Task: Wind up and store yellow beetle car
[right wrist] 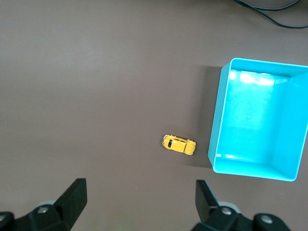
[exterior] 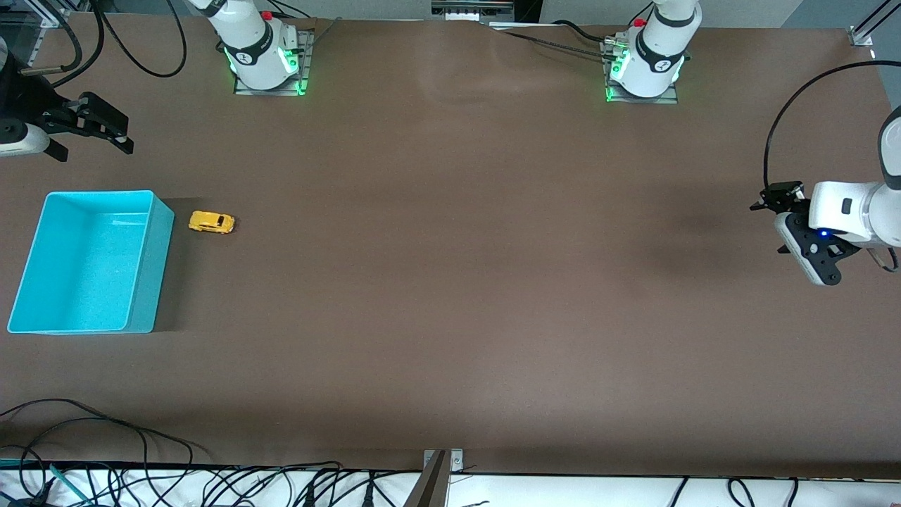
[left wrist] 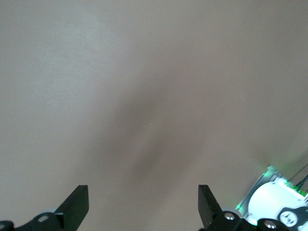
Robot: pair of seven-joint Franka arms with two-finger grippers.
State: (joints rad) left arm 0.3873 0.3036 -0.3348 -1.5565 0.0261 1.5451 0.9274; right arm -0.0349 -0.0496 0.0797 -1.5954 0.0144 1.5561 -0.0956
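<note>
The yellow beetle car [exterior: 211, 222] stands on its wheels on the brown table, close beside the cyan bin [exterior: 160, 262], on the bin's side toward the left arm's end. In the right wrist view the car [right wrist: 179, 144] lies next to the bin's wall [right wrist: 217, 126]. My right gripper [exterior: 91, 146] is open and empty, up in the air near the right arm's end of the table, over bare table farther from the front camera than the bin; its own view shows it [right wrist: 140, 197] with the jaws wide apart. My left gripper [exterior: 772, 201] is open and empty, moving over the left arm's end of the table [left wrist: 143, 202].
The cyan bin is empty. The two arm bases [exterior: 264, 53] [exterior: 646, 60] stand along the table's farthest edge. Cables [exterior: 141, 486] lie off the table's nearest edge. The left arm's base [left wrist: 281, 207] shows in the left wrist view.
</note>
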